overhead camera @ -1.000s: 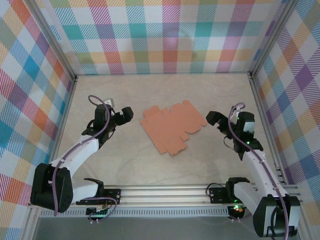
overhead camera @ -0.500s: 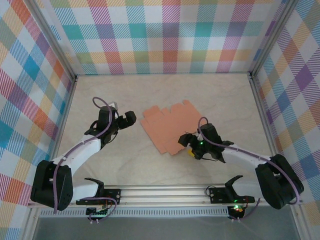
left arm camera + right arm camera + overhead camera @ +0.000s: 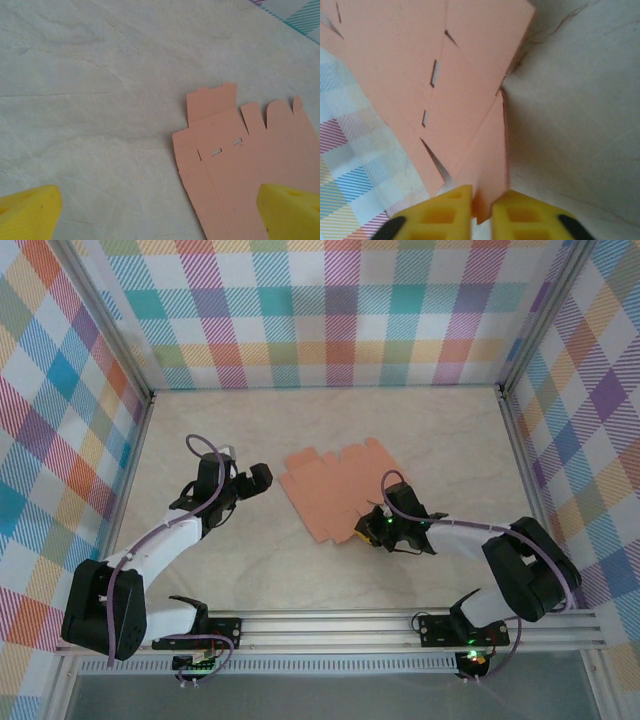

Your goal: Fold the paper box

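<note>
Paper box (image 3: 335, 490) is an unfolded flat die-cut sheet of salmon-orange card. It lies on the counter (image 3: 450, 440) just right of centre in the top view, with tabs and notches along its upper edge.

Right fingers (image 3: 372, 530) are at the sheet's lower right corner. Right wrist view: the yellow right fingers (image 3: 445, 210) at bottom centre are pressed onto a card flap, pinching the paper box (image 3: 440, 65). Plaid wall (image 3: 350, 170) shows past the sheet's edge at lower left.

Left fingers (image 3: 258, 478) are just left of the sheet, apart from it. Left wrist view: they are spread wide, with yellow tips (image 3: 27, 212) in both bottom corners. The paper box (image 3: 240, 170) fills the lower right, flat on the counter.
</note>
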Tool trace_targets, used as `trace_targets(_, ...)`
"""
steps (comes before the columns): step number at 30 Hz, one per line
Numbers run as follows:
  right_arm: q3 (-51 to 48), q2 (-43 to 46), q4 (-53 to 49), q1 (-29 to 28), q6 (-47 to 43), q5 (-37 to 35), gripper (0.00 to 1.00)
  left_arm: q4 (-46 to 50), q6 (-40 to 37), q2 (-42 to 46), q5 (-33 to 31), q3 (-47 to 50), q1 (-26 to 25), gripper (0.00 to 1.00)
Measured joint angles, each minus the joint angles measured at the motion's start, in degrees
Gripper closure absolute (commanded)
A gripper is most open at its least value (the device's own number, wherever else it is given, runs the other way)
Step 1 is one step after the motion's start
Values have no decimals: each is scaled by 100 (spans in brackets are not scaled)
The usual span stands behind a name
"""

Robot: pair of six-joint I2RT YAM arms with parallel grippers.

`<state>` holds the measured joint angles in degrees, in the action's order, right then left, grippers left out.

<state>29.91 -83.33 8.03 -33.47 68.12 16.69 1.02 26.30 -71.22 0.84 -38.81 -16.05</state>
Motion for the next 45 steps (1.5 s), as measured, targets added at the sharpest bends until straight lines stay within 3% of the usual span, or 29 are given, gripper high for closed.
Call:
trace_targets(5, 396, -197, -232, 98, -321, 118, 100, 35, -63, -74, -42, -11, 0, 0)
trace_targets(9, 822, -238, -907, 372, -1093, 348, 100, 122, -175, -516, -24, -238, 0, 0)
trace_targets(17, 2747, -1405, -3191, 1064, -3602, 1097, 100, 149, -284, -774, -4, -411, 0, 0)
trace_targets(27, 5239, -3311, -5589, 1117, -6457, 1556, 100, 205, -629, -791, -24, -415, 0, 0)
trace_targets(28, 5440, -3425, -5757, 1119, -6636, 1508, 83, 195, -638, -811, -15, -417, 0, 0)
trace_targets(30, 5713, -3547, -5960, 1152, -6874, 1394, 39, 160, -636, -909, 33, -435, 0, 0)
trace_targets(32, 5775, -3512, -5958, 1209, -6905, 1325, 16, 114, -619, -1088, 120, -483, 0, 4)
trace_targets(36, 5204, -2844, -5421, 1493, -6557, 1161, 3, 299, -660, -1552, 376, -896, 0, 6)
trace_targets(40, 4186, -1550, -4719, 1740, -5925, 1156, 1, 944, -946, -1991, 616, -1779, 9, 10)
trace_targets(45, 2916, -332, -3635, 1687, -5056, 1668, 1, 1991, -1410, -2173, 688, -2452, 212, 11)
